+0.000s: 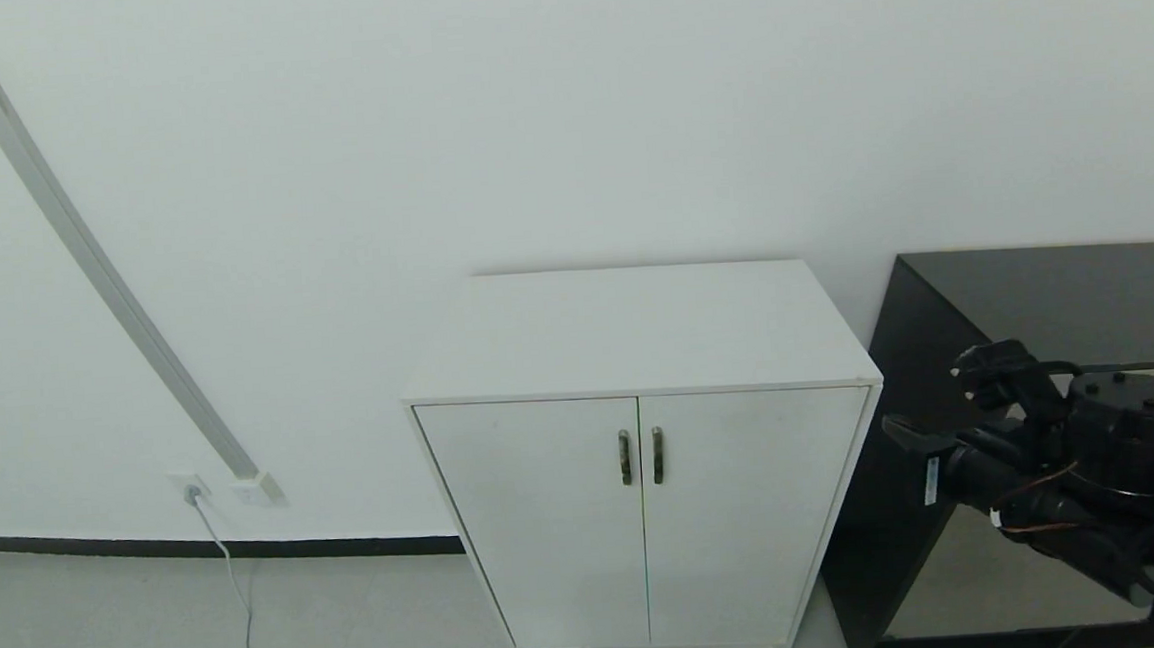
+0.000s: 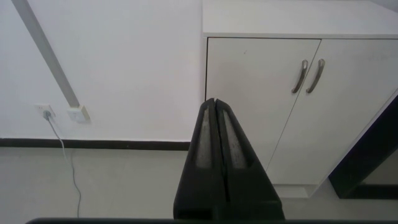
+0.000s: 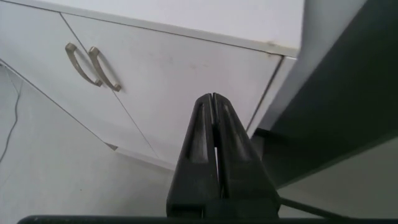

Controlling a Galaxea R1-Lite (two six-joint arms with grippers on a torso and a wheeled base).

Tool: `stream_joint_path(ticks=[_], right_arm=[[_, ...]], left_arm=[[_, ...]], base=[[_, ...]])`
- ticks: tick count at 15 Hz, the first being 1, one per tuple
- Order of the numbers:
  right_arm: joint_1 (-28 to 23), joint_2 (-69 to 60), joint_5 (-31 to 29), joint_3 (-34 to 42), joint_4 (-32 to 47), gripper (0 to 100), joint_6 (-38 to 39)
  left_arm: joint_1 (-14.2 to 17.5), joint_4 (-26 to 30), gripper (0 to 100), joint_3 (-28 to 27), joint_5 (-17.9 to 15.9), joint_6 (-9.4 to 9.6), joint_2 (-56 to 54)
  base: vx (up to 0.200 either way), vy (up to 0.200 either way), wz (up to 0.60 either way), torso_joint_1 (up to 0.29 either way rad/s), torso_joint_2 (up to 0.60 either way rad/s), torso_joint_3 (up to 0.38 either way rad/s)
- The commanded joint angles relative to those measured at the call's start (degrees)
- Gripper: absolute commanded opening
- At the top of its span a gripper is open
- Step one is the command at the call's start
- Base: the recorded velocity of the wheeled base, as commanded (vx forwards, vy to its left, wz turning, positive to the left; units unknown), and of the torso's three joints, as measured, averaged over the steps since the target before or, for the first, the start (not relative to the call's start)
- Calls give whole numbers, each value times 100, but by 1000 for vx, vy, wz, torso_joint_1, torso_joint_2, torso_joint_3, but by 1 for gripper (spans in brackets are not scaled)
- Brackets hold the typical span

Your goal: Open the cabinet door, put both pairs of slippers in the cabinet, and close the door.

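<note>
Closest in, the left tool [image 2: 214, 104] has its two dark fingers pressed flat together with nothing between them, and it hangs in the air over the pale tiled floor [image 1: 105, 633], off to the cabinet's left. The right tool [image 3: 213, 98] is likewise pinched together on nothing and sits off the cabinet's right front corner; its black arm covers part of what stands behind it. Past them stands the white two-door cabinet [image 1: 638, 340], backed against the wall, with both flat doors [image 1: 749, 514] shut so that whatever is inside is hidden. A pair of silver curved metal handles [image 1: 641, 456] sits upright, side by side at the seam where the doors meet. The top is bare and white, and the foot of the cabinet is cut off at the lower edge of the head view. Just beside it on the right is the black top of a second cabinet, running out of sight to the right. Farther back, on the plain white wall [image 1: 524, 117], a white socket [image 1: 189, 485] holds a plug whose grey cable [image 1: 242, 605] trails down across the floor, and a pale slanted duct [image 1: 81, 244] climbs up and away to the left.
</note>
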Motion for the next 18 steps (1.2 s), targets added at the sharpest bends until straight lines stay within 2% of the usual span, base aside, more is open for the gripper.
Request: stream_joint_path(ticks=[1,3,8,11,14,16,18], right_arm=[[-181,-622,-23,421,24,0,-3],[-348,-903,-340,790,7,0,-3],[-822,-1589,-524,1528,24,0,-3],[-1402,-2002,-682,1915,77,0,-3],[-1894,-2801,-700,1915,851,0,-11],[-1974,-3487,-691,1915,1527,0,-11],[-1974,-4419,-665,1906,2547,0,-11]], left_arm=[[2,0,0,1,-1,-1,7],[2,0,0,1,-1,-9,7],[2,0,0,1,-1,-9,7],[2,0,0,1,-1,-9,7],[2,0,0,1,-1,-9,7],[2,0,0,1,-1,-9,7],[2,0,0,1,-1,-9,7]], base=[[0,0,0,0,0,0],[0,0,0,0,0,0],[0,0,0,0,0,0],[0,0,0,0,0,0],[0,0,0,0,0,0],[0,0,0,0,0,0],[0,0,0,0,0,0]])
